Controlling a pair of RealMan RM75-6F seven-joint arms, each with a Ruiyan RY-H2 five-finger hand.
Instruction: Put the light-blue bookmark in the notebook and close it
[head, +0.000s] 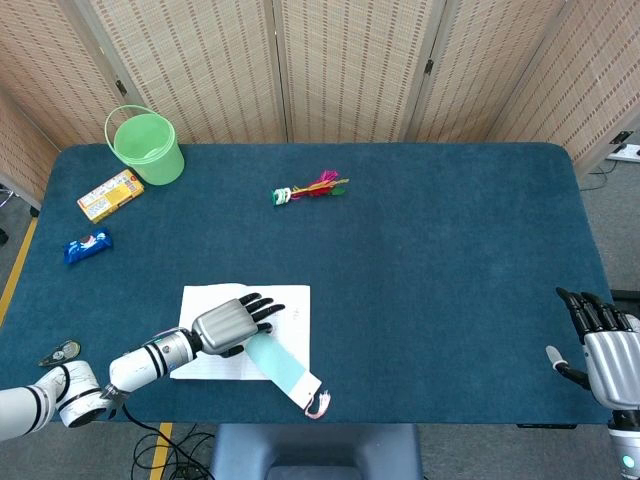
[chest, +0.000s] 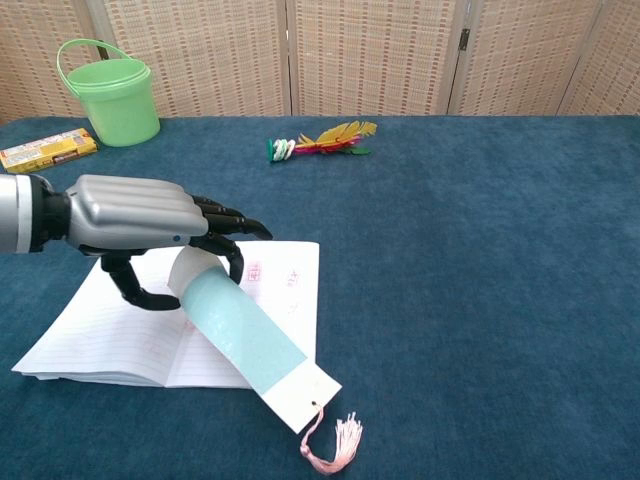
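An open white notebook (head: 202, 302) (chest: 110, 325) lies near the table's front edge, left of centre. My left hand (head: 229, 327) (chest: 140, 215) hovers over its right page and holds the light-blue bookmark (head: 281, 367) (chest: 247, 342) by its upper end. The bookmark slants down to the right, past the notebook's front corner; its white end and pink tassel (head: 318, 406) (chest: 338, 448) rest on the table. My right hand (head: 604, 344) shows only in the head view, at the table's right front corner, fingers apart and holding nothing.
A green bucket (head: 147, 146) (chest: 111, 88) stands at the back left, with a yellow snack box (head: 110, 194) (chest: 45, 150) and a blue packet (head: 87, 245) near it. A colourful feathered toy (head: 311, 188) (chest: 318, 140) lies at the back centre. A small dark object (head: 59, 353) sits at the left front edge.
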